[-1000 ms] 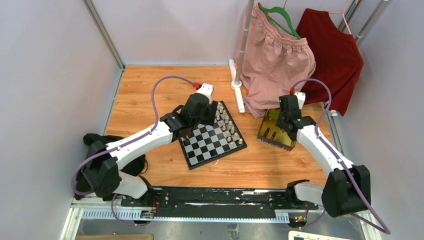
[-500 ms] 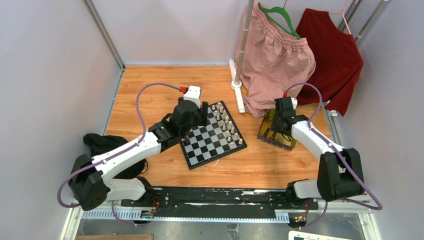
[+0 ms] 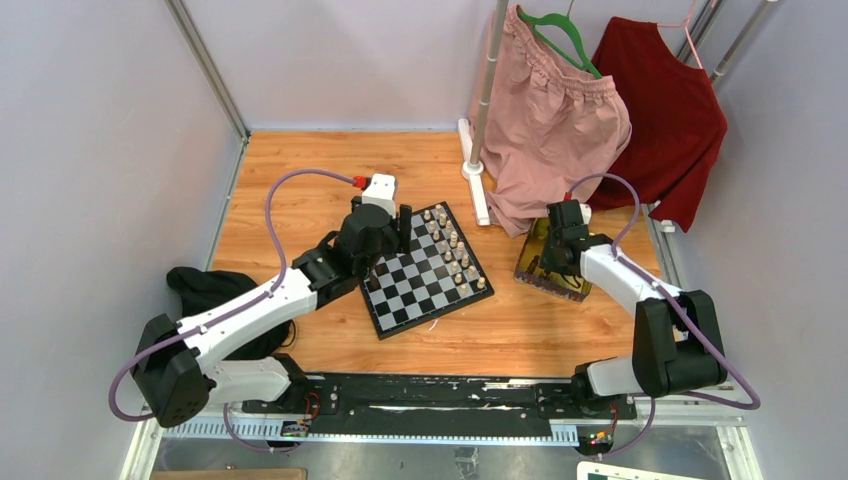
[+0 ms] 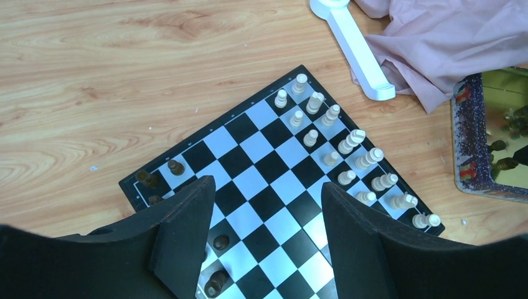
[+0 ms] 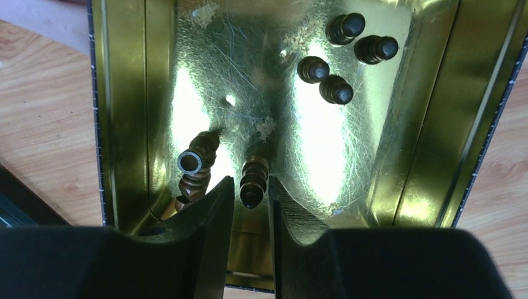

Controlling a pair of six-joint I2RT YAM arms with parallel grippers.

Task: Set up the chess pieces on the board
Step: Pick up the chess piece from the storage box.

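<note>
1. The left gripper hangs over one side of the small flat square chessboard with black and white-grey checks; its jaws stand wide apart, with nothing between them.
2. That board lies skewed on the light wooden table; a few tiny dark brown-black chess pieces stand along one edge (some half hidden behind the left finger); the tiny cream-white pieces fill two rows along the opposite edge.
3. The right gripper is down inside the shiny gold rectangular tray; the tray sits on the table to the right of the board, near it but not touching.
4. Its jaws are narrow, one on either side of a dark piece standing on the tray floor; whether they actually press on it I cannot tell.
5. A second piece stands just left of that one, beside the left finger; four more stand upright in a cluster toward the tray's far end.
</note>
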